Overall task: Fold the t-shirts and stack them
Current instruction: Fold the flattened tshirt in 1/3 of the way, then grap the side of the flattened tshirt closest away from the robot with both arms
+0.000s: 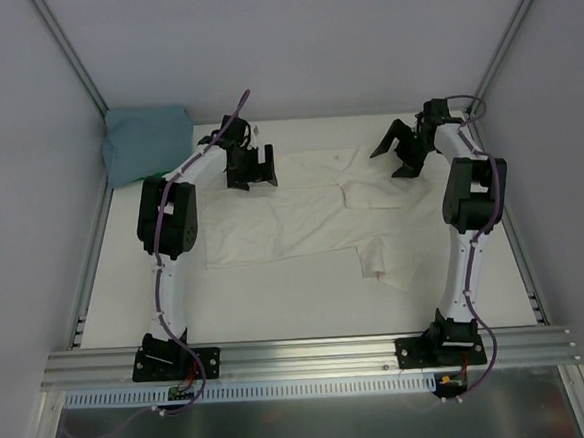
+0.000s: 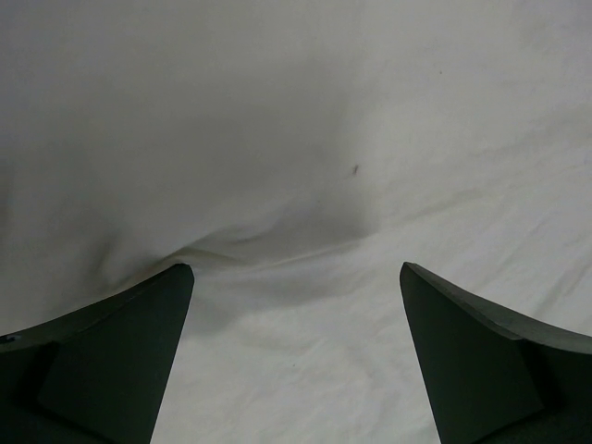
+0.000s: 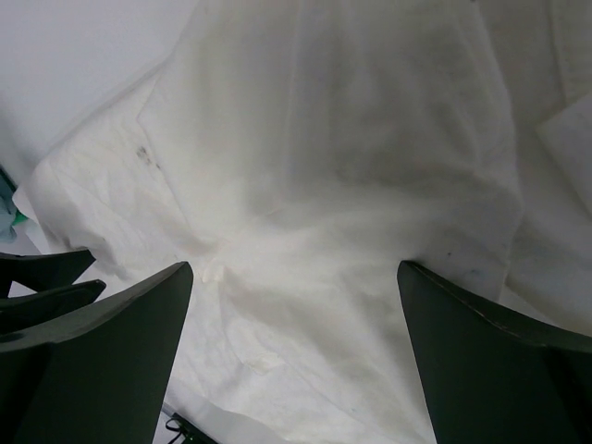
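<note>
An off-white cream t-shirt [image 1: 302, 218] lies partly folded and spread across the middle of the table; it fills the left wrist view [image 2: 296, 139] and the right wrist view [image 3: 333, 185]. A dusty teal-blue t-shirt [image 1: 144, 141] lies folded in the far left corner. My left gripper [image 1: 251, 169] hovers open over the cream shirt's far left edge, nothing between its fingers [image 2: 120, 361]. My right gripper [image 1: 399, 149] stands open above the shirt's far right part, fingers [image 3: 490, 370] wide apart and empty.
Grey walls close in the table on the left, back and right. A metal rail [image 1: 312, 356] with both arm bases runs along the near edge. White table surface [image 1: 278, 300] shows in front of the cream shirt.
</note>
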Robot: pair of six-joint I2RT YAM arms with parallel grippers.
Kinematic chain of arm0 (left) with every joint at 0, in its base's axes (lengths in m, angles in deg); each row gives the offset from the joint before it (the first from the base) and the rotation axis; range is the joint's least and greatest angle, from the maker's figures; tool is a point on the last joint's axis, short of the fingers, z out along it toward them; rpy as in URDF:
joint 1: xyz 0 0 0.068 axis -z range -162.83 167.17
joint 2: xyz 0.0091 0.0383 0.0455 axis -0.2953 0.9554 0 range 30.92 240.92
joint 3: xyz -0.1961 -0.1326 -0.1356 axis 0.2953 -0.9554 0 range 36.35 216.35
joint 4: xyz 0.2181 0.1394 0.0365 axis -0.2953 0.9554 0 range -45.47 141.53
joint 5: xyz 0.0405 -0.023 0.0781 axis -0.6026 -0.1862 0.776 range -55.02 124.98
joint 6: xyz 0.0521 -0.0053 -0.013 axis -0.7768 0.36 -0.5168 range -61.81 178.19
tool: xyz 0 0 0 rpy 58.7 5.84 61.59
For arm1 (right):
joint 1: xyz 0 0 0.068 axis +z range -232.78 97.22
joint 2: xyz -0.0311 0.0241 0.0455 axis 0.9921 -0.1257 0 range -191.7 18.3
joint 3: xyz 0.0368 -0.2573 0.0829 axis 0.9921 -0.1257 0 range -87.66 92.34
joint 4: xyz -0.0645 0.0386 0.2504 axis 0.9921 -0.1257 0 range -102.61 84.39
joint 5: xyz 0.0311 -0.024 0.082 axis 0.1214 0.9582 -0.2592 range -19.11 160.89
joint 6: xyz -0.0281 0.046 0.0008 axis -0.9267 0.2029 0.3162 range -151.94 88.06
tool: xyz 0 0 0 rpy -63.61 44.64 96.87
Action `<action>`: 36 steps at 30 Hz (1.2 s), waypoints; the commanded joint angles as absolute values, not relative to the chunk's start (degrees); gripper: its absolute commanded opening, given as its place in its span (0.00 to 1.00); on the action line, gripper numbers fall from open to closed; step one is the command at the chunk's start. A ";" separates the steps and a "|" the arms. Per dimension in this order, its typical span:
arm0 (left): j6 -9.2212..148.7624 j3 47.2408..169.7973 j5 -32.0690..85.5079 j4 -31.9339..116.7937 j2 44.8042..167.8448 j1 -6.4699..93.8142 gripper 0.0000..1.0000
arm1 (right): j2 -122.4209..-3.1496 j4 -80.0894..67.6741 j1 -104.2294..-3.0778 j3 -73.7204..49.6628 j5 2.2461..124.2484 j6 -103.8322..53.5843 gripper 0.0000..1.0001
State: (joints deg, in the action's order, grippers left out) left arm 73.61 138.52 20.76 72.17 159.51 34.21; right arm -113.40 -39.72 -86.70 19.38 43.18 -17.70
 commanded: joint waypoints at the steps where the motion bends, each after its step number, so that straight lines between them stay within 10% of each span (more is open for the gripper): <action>1: 70.59 144.87 20.48 76.26 164.24 32.38 0.99 | -117.22 -41.82 -88.66 28.69 42.68 -18.49 1.00; 10: 70.93 143.34 17.76 72.16 159.88 31.06 0.99 | -111.02 -35.26 -89.72 22.43 38.46 -18.05 0.99; 26: 80.24 90.63 13.80 60.27 88.68 45.03 0.99 | -44.42 -42.78 -88.93 -40.86 43.46 -26.22 0.99; 36: 85.96 68.79 15.03 61.41 66.01 46.62 0.98 | -30.31 -44.82 -88.49 -54.52 46.98 -23.07 0.95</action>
